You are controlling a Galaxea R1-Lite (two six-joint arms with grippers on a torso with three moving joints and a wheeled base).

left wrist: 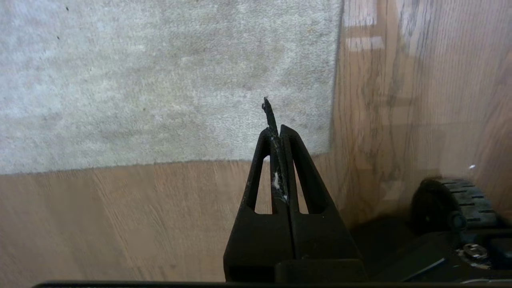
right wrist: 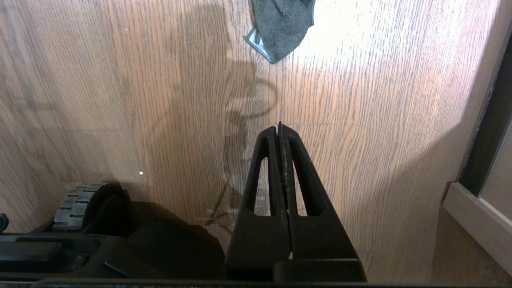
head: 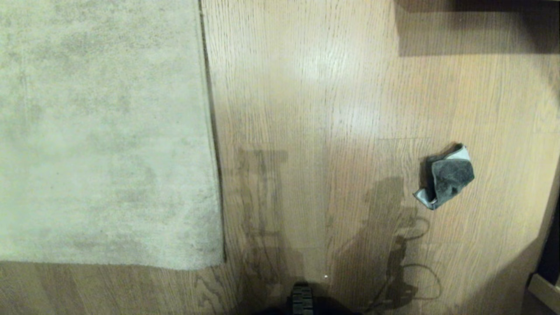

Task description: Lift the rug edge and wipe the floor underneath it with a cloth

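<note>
1. My left gripper (left wrist: 278, 130) is clenched on a thin dark sliver; the rug edge (left wrist: 334, 100) lies flat just beyond its tips.
2. My right gripper (right wrist: 279, 128) is clenched, empty; the cloth (right wrist: 282, 26) sits crumpled on the floor (right wrist: 360, 100), well ahead.

Dim, soft head view: pale glare on the light brown wood-grain floor (head: 332, 78) toward twelve o'clock, robot shadows at six.

a light wood-grain floor (head: 332, 87) carries a pale mottled rug (head: 100, 131) lying flat on the left; a crumpled dark grey cloth (head: 448, 177) lies well apart on the right.
</note>
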